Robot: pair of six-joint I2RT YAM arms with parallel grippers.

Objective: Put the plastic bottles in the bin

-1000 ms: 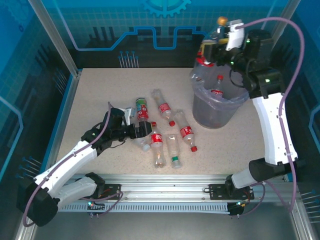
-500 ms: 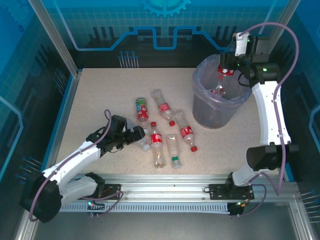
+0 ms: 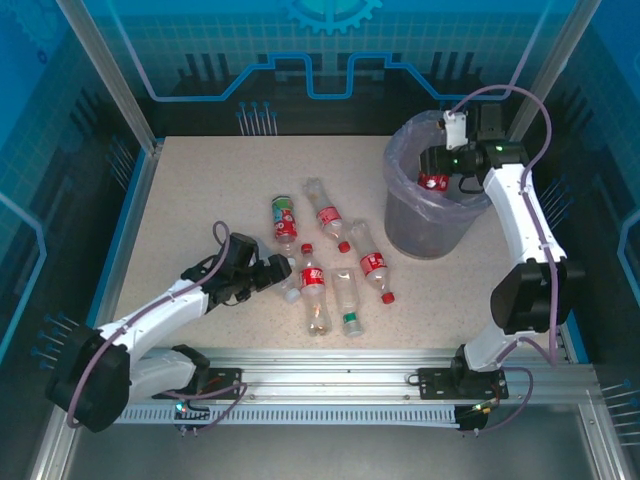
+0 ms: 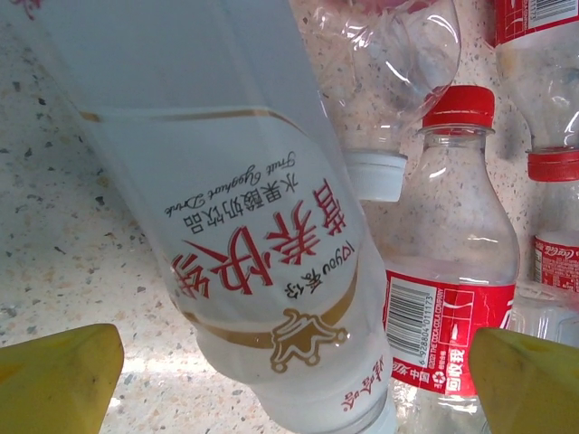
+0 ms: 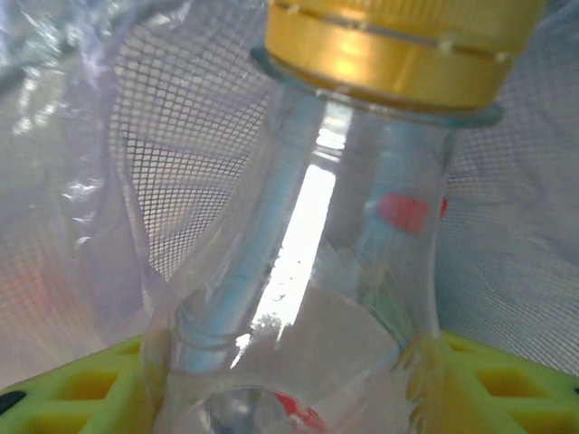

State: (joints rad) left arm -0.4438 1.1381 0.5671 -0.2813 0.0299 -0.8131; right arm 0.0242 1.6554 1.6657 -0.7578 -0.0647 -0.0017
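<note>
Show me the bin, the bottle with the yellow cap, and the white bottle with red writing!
bin (image 3: 422, 228), top external view, on its grey side wall.
yellow-capped bottle (image 5: 398, 45), right wrist view, on its cap.
white bottle (image 4: 242, 258), left wrist view, on its red lettering.

right claw (image 3: 432, 168) lowered into bin (image 3: 425, 228), yellow-capped bottle (image 5: 317, 289) with it

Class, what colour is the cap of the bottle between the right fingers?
Yellow-gold: the cap on the bottle, best in right wrist view.
</note>
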